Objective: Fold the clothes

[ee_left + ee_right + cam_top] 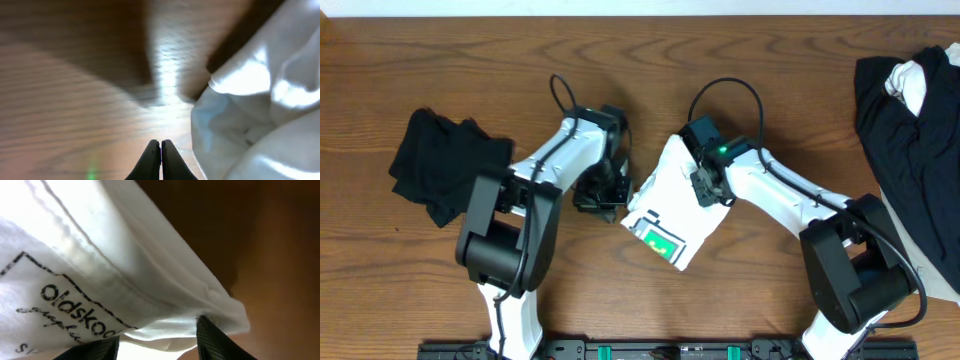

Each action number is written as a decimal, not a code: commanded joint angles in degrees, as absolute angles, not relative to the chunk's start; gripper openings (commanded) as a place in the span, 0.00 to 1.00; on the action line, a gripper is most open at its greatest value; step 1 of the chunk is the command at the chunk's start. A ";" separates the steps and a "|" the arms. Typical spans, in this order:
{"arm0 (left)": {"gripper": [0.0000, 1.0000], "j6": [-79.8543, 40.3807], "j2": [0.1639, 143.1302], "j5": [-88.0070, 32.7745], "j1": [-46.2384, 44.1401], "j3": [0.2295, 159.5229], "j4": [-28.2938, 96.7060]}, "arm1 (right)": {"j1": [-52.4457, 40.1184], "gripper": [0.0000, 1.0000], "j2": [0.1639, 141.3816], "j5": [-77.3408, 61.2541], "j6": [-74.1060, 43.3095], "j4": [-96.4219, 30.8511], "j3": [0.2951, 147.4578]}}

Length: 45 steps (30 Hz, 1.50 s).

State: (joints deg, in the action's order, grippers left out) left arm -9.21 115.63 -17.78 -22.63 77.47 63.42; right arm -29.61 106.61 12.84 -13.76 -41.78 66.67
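A white T-shirt (672, 205), folded into a small bundle with its green-and-black print (658, 240) facing up, lies at the table's middle. My left gripper (610, 192) hovers just left of the bundle. In the left wrist view it (161, 146) is shut and empty over bare wood, with white cloth (250, 115) to its right. My right gripper (712, 190) is at the bundle's upper right edge. In the right wrist view its jaws (157, 341) stand apart with a fold of the white shirt (100, 265) lying loosely between them.
A folded black garment (445, 160) lies at the left of the table. A heap of black clothes (910, 150) with a white piece (910, 80) on top fills the right edge. Bare wooden table (520, 60) runs along the back.
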 commanded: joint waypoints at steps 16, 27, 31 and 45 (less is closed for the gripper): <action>0.14 -9.58 101.54 -9.50 -20.80 77.65 56.77 | -28.93 0.54 85.14 8.32 -9.69 -43.24 66.65; 0.67 9.91 104.53 -27.90 -20.84 77.62 48.66 | -28.88 0.47 84.64 2.76 -18.22 -50.61 66.63; 0.68 10.09 108.68 -27.97 -20.86 77.62 48.25 | -28.88 0.48 84.64 2.76 -18.22 -50.65 66.63; 0.70 10.85 114.54 -40.07 -20.47 77.62 41.23 | -28.88 0.48 84.66 2.81 -18.24 -52.53 66.63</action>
